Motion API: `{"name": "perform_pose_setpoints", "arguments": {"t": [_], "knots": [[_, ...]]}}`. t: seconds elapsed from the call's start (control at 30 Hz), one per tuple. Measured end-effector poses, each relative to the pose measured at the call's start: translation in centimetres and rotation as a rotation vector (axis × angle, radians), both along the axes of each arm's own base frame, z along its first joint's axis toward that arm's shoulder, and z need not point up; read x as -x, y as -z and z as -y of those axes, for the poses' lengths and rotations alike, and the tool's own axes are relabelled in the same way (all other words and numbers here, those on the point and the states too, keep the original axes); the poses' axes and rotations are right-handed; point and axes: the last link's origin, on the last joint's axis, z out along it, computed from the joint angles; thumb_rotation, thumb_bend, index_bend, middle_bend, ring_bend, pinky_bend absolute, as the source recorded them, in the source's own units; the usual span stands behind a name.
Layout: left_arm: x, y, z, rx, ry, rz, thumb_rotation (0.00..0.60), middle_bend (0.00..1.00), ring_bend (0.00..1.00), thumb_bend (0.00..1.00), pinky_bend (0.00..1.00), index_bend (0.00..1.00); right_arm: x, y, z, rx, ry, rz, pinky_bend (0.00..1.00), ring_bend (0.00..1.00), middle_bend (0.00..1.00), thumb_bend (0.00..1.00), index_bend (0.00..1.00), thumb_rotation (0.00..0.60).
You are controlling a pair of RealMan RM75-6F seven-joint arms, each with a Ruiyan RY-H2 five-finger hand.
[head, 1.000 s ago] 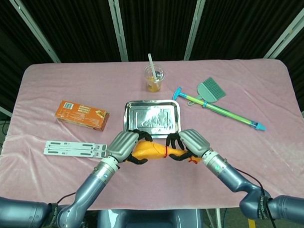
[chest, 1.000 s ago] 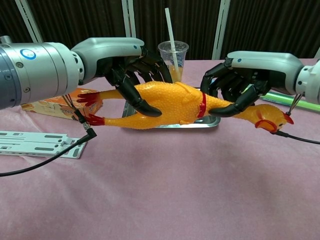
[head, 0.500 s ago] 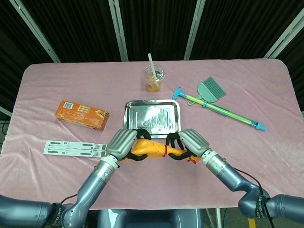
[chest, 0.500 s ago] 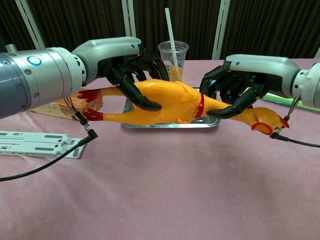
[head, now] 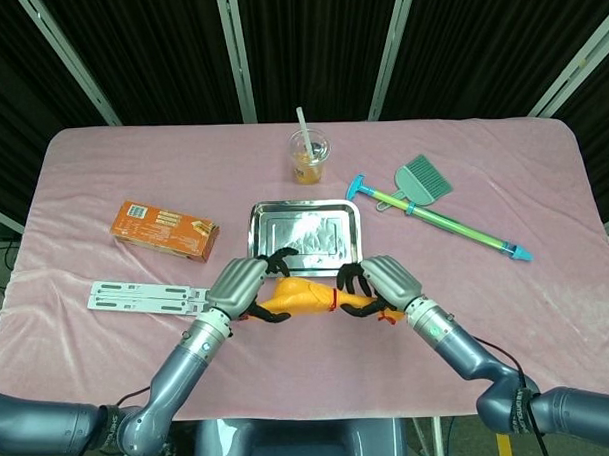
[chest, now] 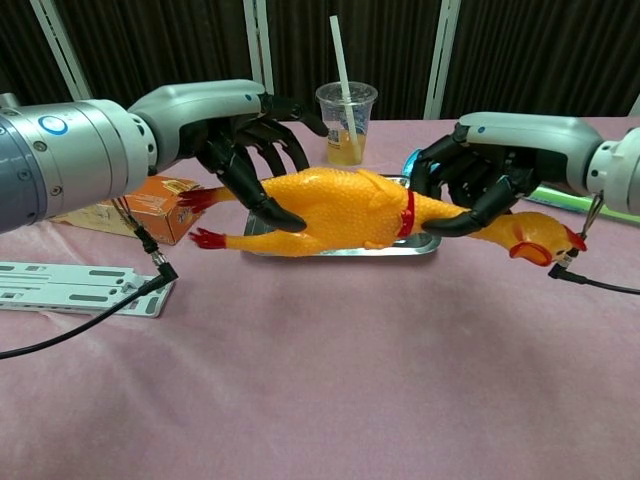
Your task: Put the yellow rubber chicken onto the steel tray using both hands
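The yellow rubber chicken (head: 309,298) (chest: 340,205) hangs level above the pink cloth, just in front of the steel tray (head: 257,235) (chest: 425,243). My left hand (head: 241,285) (chest: 235,130) holds its rump end, thumb across the body and the other fingers spread above it. My right hand (head: 383,283) (chest: 490,170) grips the neck beside the red collar. The red feet point left and the head points right, past my right hand. In the chest view the chicken hides most of the tray.
Behind the tray stands a plastic cup (head: 308,160) with a straw. An orange box (head: 165,231) and a white flat strip (head: 147,296) lie to the left. A teal brush (head: 425,179) and a long green-blue stick (head: 449,223) lie to the right.
The chicken has hardly moved, while my left hand has shifted left along it. My left hand's upper fingers have spread and lifted off the body.
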Motion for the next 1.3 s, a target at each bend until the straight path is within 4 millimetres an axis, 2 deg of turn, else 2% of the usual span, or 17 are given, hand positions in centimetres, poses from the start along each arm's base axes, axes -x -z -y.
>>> {"name": "perform_pose_setpoints", "arguments": {"t": [0.37,0.67,1.07,1.13,1.3], "knots": [[-0.2,0.3,0.0,0.008,0.001,-0.007,0.6,0.33,0.31,0.06,0.44,0.25,0.0,-0.2,0.0,-0.002,0.002,0.011,0.81,0.72,0.73,0.47,0.9,0.6],[-0.1,0.6,-0.2,0.008,-0.002,-0.029,0.6,0.38,0.34,0.19,0.44,0.32,-0.2,-0.5,-0.1,-0.01,0.005,0.036,0.81,0.72,0.73,0.47,0.9,0.6],[0.1,0.4,-0.4,-0.013,0.0,-0.034,0.6,0.39,0.34,0.21,0.44,0.33,-0.4,-1.5,0.0,-0.053,0.045,0.111,0.82,0.74,0.74,0.48,0.9,0.6],[0.1,0.4,-0.4,-0.015,0.003,-0.034,0.6,0.42,0.36,0.27,0.45,0.36,-0.5,-1.6,0.0,-0.063,0.052,0.124,0.82,0.74,0.74,0.48,0.91,0.6],[0.0,0.5,-0.5,-0.033,0.011,-0.026,0.6,0.65,0.56,0.49,0.55,0.6,-0.6,-1.9,0.1,-0.083,0.056,0.144,0.82,0.74,0.74,0.48,0.91,0.6]]}}
